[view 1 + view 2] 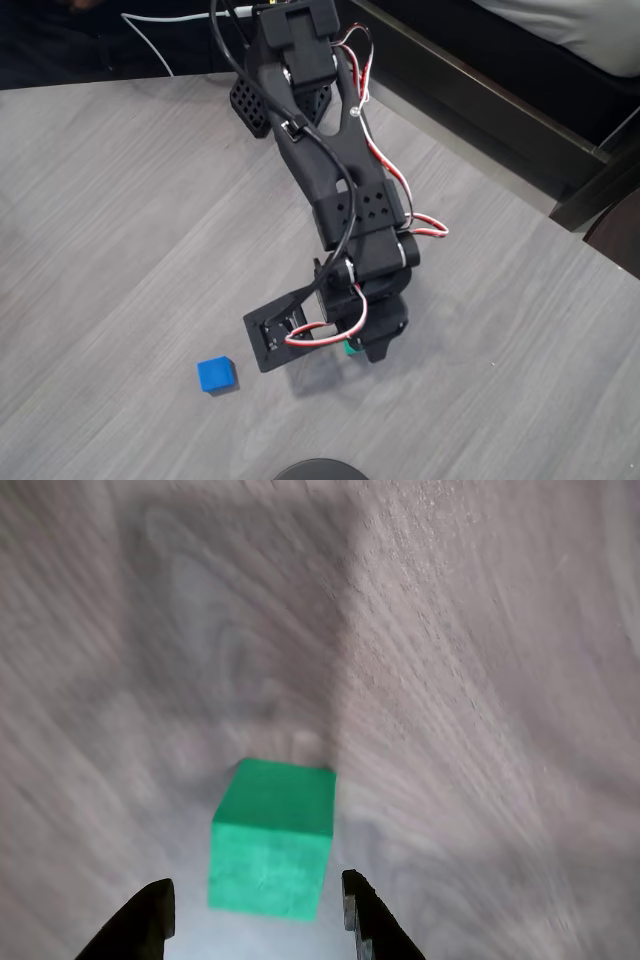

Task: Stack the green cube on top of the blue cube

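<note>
**Approach to the green cube, stack not yet begun**

Counter [120, 200] of grey wood-grain laminate carries both task objects. Reading the overhead view from left to right: the small bright blue matte cube [216, 374] sits alone on the counter near the lower left, with nothing on top of it; to its right, well apart, the black printed arm [330, 170] reaches down, and a sliver of the small teal-green matte cube [351, 349] shows beneath its wrist.

Progress, as a judgement: the task is at its early stage. The green cube rests on the counter, ungrasped; lifting, carrying across to the blue cube and placing all remain.

Gripper [258, 915], wrist view, left to right: the left black fingertip [145, 920] stands clear of the cube's left face, the green cube [272, 838] lies between and slightly ahead of the tips, and the right fingertip [365, 915] stands just beside the cube's right edge. The jaws are spread a little wider than the cube, released, holding nothing; contact on the right side cannot be told.
</note>
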Robot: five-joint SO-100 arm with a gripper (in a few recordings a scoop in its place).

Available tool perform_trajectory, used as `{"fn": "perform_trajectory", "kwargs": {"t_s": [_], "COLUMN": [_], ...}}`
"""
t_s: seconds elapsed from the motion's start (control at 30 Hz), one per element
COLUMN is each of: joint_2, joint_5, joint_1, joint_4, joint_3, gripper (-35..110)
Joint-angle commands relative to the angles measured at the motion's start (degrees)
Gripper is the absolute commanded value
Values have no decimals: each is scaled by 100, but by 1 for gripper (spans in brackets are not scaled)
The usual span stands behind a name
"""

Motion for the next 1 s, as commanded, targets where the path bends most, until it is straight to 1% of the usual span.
{"fn": "perform_trajectory", "kwargs": {"t_s": [0.0, 0.2, 0.27, 0.37, 0.47, 0.67, 0.97], "joint_2": [-9, -229, -299, -334, -193, 606, 1160], "joint_5": [18, -18, -26, -26, -97, -659, -1696], "joint_1": [26, 26, 44, 88, 185, 633, 2109], "joint_4": [-97, -202, -272, -308, -281, 44, 264], "joint_3": [-141, -176, -185, -185, -185, -193, -193], "gripper": [26, 21, 9, 0, 0, 0, 0]}}
